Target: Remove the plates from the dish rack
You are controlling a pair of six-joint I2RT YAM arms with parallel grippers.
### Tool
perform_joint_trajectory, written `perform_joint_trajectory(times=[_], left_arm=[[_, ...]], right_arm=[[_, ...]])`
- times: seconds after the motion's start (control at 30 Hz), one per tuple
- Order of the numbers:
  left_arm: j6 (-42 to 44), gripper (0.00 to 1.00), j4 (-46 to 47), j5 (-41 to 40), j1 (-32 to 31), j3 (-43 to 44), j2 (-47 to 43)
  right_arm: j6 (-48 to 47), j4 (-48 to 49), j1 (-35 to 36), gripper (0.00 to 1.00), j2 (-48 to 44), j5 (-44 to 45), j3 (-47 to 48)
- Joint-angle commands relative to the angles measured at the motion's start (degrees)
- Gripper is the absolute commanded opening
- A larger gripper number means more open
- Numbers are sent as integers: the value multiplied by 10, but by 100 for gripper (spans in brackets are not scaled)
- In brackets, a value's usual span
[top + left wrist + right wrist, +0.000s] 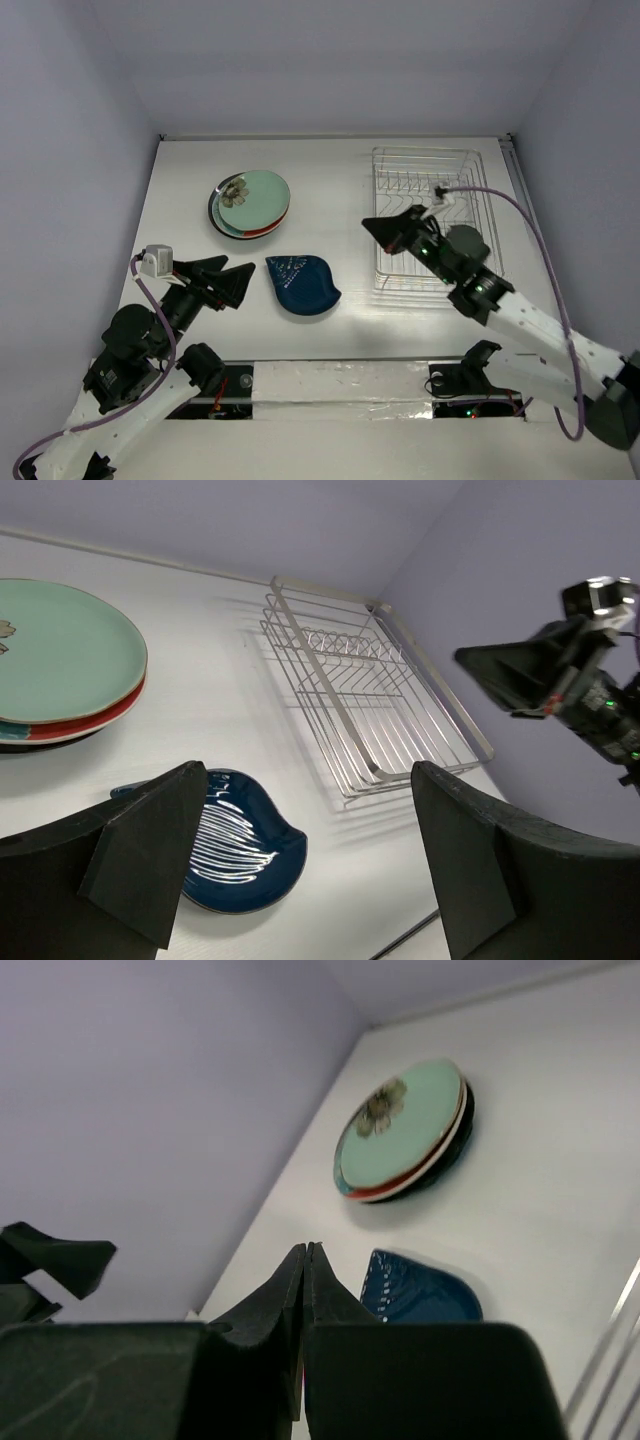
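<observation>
The dish rack [400, 180] stands at the back right of the table [190, 170], and I can see no plate in it, only bare wires. The plates are all out. Most sit in one pile [250, 203] at the back left, with the pale green flower plate [400, 1135] on top and a red rim peeking out under it. The dark blue leaf plate [302, 285] lies flat by itself in the middle, near the front.

So I think the job is about done, and what is left is to lift both arms away. To do that well, go up first and then back. That way no finger knocks the pile or slides the blue plate.

The left gripper [235, 275] hangs just to the left of the blue plate. Its two fingers [150, 850] are spread wide apart and hold nothing. They do not seem to touch the plate.

The right gripper [308, 1252] is by the left side of the rack, up in the air. Its fingers are pressed tight together with nothing between them, and it touches neither a plate nor the wires as far as I can tell.
</observation>
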Motion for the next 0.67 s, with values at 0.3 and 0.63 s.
perform_joint_trajectory(times=[0.3, 0.63], left_arm=[[-14, 89, 0, 2, 2, 6, -14], [-13, 90, 1, 2, 2, 9, -18]], right_arm=[[-90, -129, 4, 64, -284, 241, -61], [-91, -202, 4, 70, -369, 334, -85]])
